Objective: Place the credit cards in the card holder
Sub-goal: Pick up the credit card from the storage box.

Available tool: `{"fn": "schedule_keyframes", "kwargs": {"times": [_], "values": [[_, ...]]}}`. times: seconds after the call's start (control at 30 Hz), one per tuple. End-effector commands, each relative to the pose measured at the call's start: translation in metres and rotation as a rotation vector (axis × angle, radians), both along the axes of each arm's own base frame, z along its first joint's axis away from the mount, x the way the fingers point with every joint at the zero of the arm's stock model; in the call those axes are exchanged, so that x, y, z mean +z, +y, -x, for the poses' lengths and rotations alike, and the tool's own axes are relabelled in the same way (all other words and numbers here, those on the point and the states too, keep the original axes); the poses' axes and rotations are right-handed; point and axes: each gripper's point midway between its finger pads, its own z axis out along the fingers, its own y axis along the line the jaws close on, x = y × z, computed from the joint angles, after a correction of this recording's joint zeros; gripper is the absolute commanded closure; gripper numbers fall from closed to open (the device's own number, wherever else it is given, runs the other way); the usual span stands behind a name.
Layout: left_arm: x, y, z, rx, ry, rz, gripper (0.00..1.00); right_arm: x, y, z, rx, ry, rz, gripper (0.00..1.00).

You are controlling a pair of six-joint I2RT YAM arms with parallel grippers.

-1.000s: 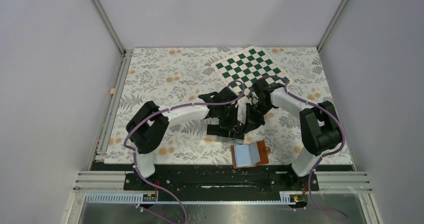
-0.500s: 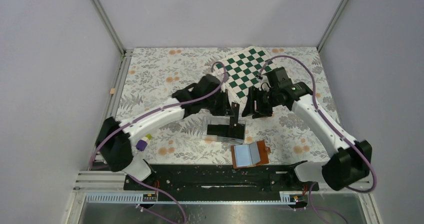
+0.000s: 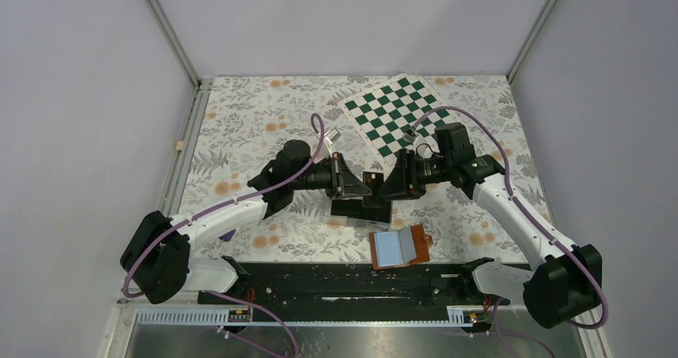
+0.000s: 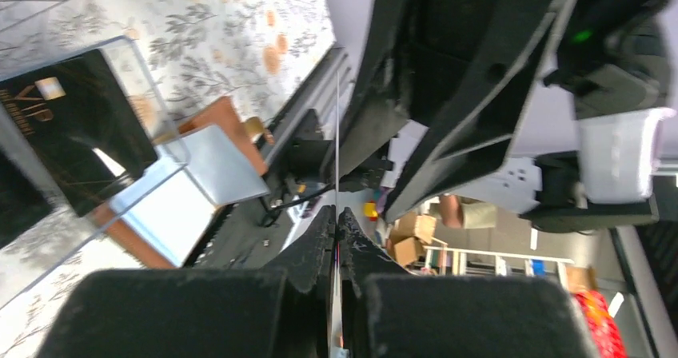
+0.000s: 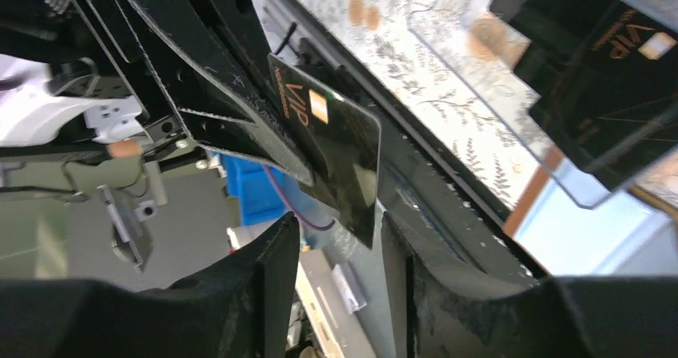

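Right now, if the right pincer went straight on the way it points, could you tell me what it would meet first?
Most likely the credit card pinched in the shut left pincer; it stands directly ahead of the open right pincer, though the exact gap is hard to judge.

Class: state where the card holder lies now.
Top view: the card holder lies open at the table's near edge, right of centre, just nearer than the clear box.
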Motion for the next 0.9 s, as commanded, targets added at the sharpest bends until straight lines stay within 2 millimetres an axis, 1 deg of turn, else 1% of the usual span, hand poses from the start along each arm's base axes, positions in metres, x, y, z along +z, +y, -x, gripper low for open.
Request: {"fn": "schedule_keyframes", "kwargs": {"times": [0.0, 0.27, 0.3, 0.37, 0.43, 0.57, 0.63, 0.73, 0.87], "values": [[0.069, -0.007, 0.011, -0.078, -0.111, 0.257, 1.0, 0.029, 0.014, 0.005, 0.081, -0.009, -0.178, 0.55], [0.063, -0.01, 0.01, -0.094, -0.088, 0.246, 1.0, 0.046, 0.022, 0.002, 0.094, -0.015, -0.305, 0.76], [0.062, -0.01, 0.01, -0.094, -0.088, 0.246, 1.0, 0.049, 0.023, 0.0, 0.093, -0.029, -0.321, 0.77], [0.062, -0.01, 0.01, -0.093, -0.087, 0.248, 1.0, 0.05, 0.024, -0.001, 0.086, -0.03, -0.337, 0.76], [0.06, -0.009, 0.01, -0.092, -0.085, 0.247, 1.0, 0.049, 0.024, -0.002, 0.081, -0.027, -0.339, 0.73], [0.059, -0.008, 0.012, -0.092, -0.086, 0.247, 1.0, 0.051, 0.023, -0.004, 0.071, -0.037, -0.348, 0.61], [0.058, -0.007, 0.013, -0.094, -0.086, 0.247, 1.0, 0.054, 0.021, -0.005, 0.071, -0.052, -0.355, 0.58], [0.057, -0.006, 0.014, -0.101, -0.084, 0.251, 1.0, 0.06, 0.018, -0.005, 0.07, -0.068, -0.376, 0.57], [0.057, -0.005, 0.016, -0.107, -0.083, 0.255, 1.0, 0.07, 0.013, -0.007, 0.069, -0.076, -0.427, 0.59]]}}
